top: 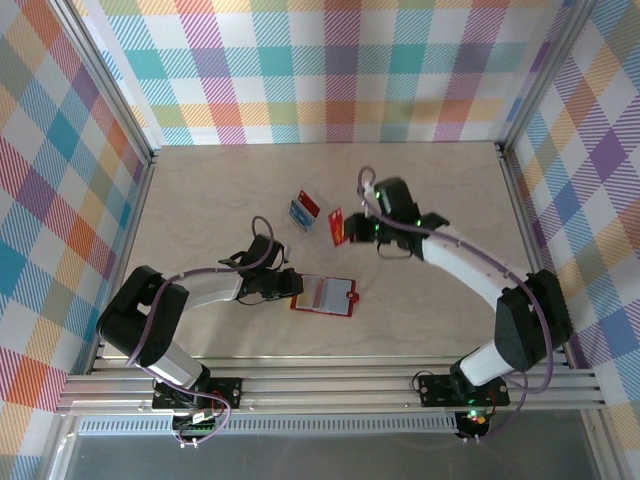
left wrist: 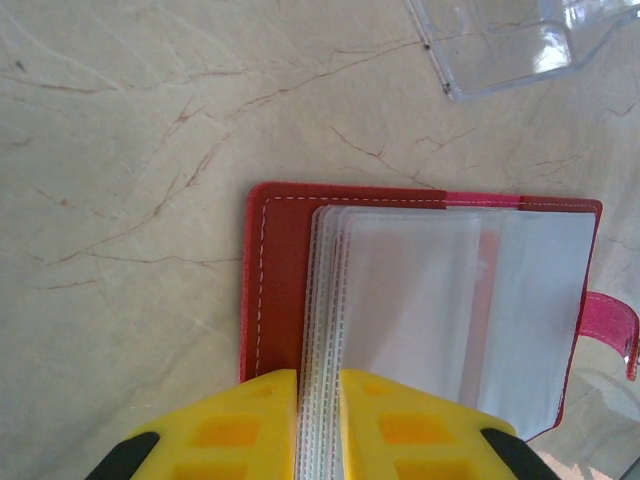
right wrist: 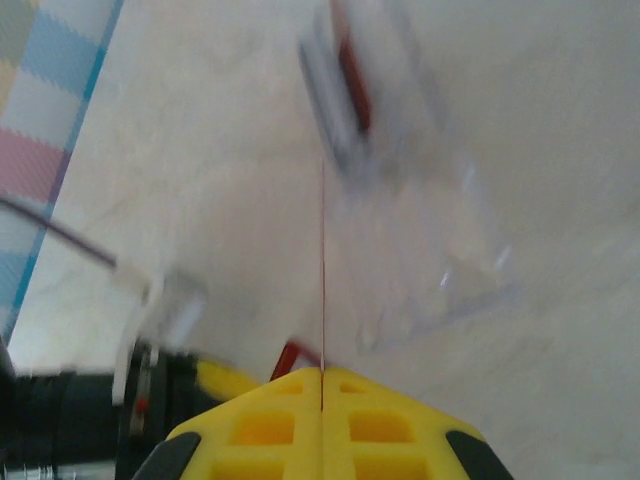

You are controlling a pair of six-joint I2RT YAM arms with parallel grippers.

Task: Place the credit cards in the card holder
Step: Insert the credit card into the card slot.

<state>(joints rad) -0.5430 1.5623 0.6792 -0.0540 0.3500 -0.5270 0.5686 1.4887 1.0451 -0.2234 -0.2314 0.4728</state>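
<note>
left gripper [left wrist: 320, 400]: yellow fingers pinched on the pale ribbed slot pages [left wrist: 420, 300] at the card holder's left edge
card holder [top: 325, 294]: red, lying open on the table [top: 200, 190] – snap tab [left wrist: 612, 325] on its right side
right gripper [top: 347, 232]: closed on a red card [right wrist: 322, 260], seen edge-on as a thin line
held card's place: beyond the card holder, apart from it
clear case [top: 318, 215]: just left of the right gripper – blue card [top: 297, 212] and second red card [top: 309, 203] inside
</note>
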